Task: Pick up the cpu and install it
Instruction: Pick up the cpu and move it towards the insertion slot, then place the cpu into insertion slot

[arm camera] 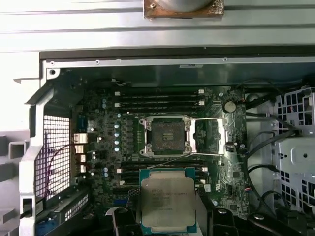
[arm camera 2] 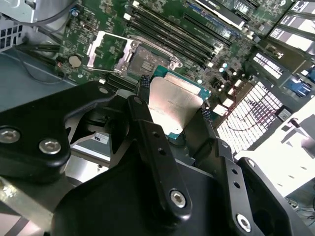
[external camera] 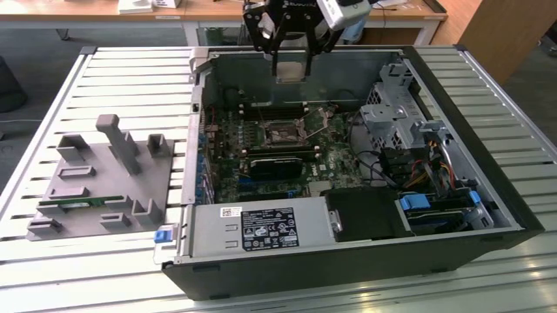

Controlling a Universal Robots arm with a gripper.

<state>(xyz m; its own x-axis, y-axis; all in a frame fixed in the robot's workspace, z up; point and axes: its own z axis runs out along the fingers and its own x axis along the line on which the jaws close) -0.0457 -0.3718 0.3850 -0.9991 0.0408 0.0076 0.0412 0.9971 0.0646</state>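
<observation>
My gripper [external camera: 291, 65] hangs above the far side of the open computer case [external camera: 487, 195], shut on the cpu [external camera: 291, 72]. In both wrist views the cpu [arm camera: 167, 201] is a square chip with a silver top and a green edge, clamped between the two black fingers [arm camera: 122, 219]. It hangs in the air, clear of the board. The motherboard socket [arm camera: 165, 135] lies beneath it with its metal frame [arm camera: 209, 135] swung open to one side. In the second wrist view the cpu [arm camera 2: 174, 105] sits between the fingertips [arm camera 2: 140, 91], with the socket [arm camera 2: 147, 61] beyond it.
A grey fixture block [external camera: 96, 189] holding a green memory stick [external camera: 83, 205] sits on the slatted table [external camera: 104, 274] at the exterior view's left. Inside the case are the power supply [external camera: 261, 228], a drive cage [external camera: 396, 117], cables [external camera: 426, 173] and a black card [external camera: 278, 163].
</observation>
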